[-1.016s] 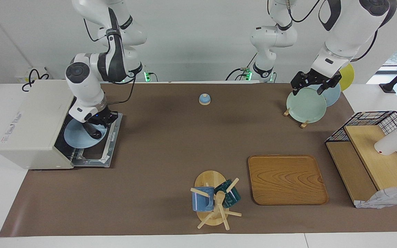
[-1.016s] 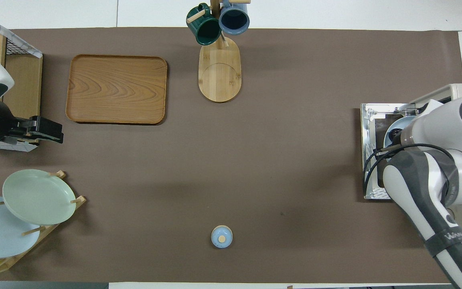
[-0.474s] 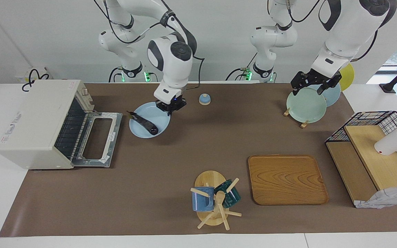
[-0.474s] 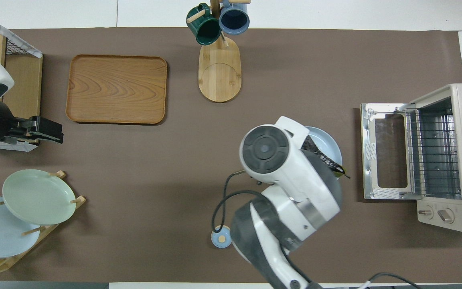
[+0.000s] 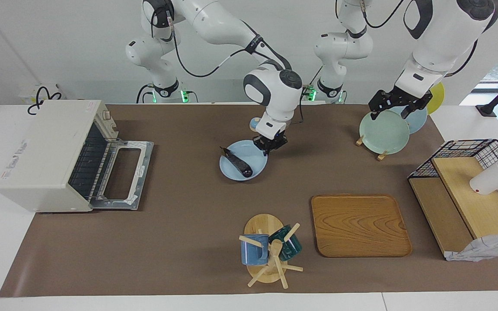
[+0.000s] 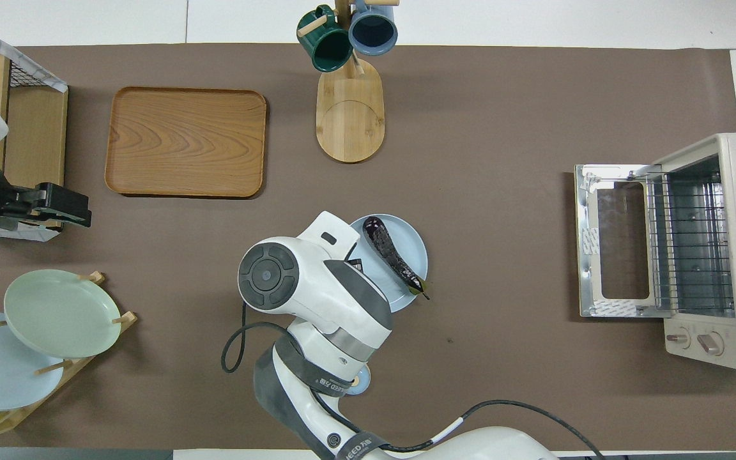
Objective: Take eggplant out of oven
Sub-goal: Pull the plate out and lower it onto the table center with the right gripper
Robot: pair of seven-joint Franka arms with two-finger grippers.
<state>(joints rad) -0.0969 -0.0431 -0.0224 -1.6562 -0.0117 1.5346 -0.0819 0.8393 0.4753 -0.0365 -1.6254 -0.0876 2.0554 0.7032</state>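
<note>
Now that the eggplant [image 5: 239,163] lies on the light blue plate [image 5: 255,149] out on the brown mat [image 5: 188,224], the big part of the job looks done. The oven [image 5: 46,151] sits at the right arm's end of the table, its door [image 5: 121,175] flat open and its rack bare. From the oven, the plate is at about 3 o'clock in the facing view. The right gripper [image 5: 270,142] pinches the plate's rim at the edge nearer the robots. I think letting go is next, then closing again at the eggplant. The left gripper [image 5: 394,106] waits beside the green plate [image 5: 383,131] in the rack, fingers spread.
</note>
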